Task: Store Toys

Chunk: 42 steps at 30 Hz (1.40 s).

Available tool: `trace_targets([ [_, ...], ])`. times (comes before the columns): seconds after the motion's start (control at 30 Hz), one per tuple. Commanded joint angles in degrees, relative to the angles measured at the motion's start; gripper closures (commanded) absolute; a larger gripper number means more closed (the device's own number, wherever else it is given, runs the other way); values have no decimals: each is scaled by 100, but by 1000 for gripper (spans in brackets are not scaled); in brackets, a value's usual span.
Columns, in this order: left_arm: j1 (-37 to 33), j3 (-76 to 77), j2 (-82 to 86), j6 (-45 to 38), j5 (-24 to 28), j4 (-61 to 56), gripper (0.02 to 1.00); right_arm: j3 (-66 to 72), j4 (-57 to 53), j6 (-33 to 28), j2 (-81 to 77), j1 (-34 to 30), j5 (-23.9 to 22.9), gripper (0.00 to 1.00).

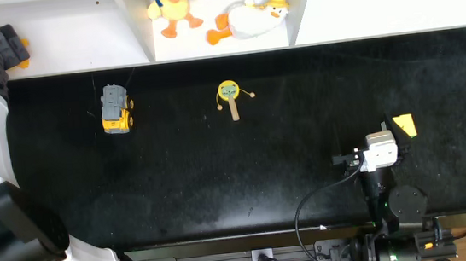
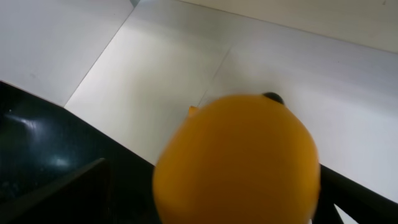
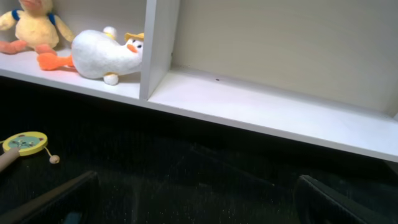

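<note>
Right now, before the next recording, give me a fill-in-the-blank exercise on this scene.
The yellow plush duck and the white plush duck lie in the ____ compartment of the shelf.
In the top view, the toy truck stands ____ of the rattle drum.
The right gripper is ____.
The left gripper is by a round toy coloured ____.
Missing: middle; left; open; orange.

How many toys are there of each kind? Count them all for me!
Plush birds: 2 (yellow duck, white goose)
Toy truck: 1
Rattle drum: 1
Round orange toy by the left gripper: 1
Total: 5
A small yellow shape is too unclear to count.
</note>
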<state>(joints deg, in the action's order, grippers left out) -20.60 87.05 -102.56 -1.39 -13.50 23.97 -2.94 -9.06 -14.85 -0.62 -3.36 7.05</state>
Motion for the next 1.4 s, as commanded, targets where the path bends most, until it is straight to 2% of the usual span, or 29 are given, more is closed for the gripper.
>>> trace_targets([
  [0.03, 44, 122, 195, 37, 42, 37, 20, -9, 28, 7, 37, -4, -4, 5],
  [0.47, 55, 35, 970, -31, 37, 922, 20, -9, 28, 7, 37, -4, -4, 5],
  [0.77, 258, -1270, 2002, -63, 59, 951, 20, -9, 28, 7, 37, -4, -4, 5],
  [0.9, 514, -2210, 2804, 376, 114, 914, 20, -9, 28, 7, 37, -4, -4, 5],
  [1.03, 918, -3112, 3438, 791, 509, 892, 20, -9, 28, 7, 37, -4, -4, 5],
  [1.13, 1318, -3703, 3713, 1274, 614, 883, 20, -9, 28, 7, 37, -4, -4, 7],
  [1.23, 1716, -4105, 3724, 1668, 621, 809, 20, -9, 28, 7, 37, -4, -4, 3],
  [1.4, 2332, -4207, 3143, 1683, 575, 310, 20, -9, 28, 7, 37, -4, -4, 5],
])
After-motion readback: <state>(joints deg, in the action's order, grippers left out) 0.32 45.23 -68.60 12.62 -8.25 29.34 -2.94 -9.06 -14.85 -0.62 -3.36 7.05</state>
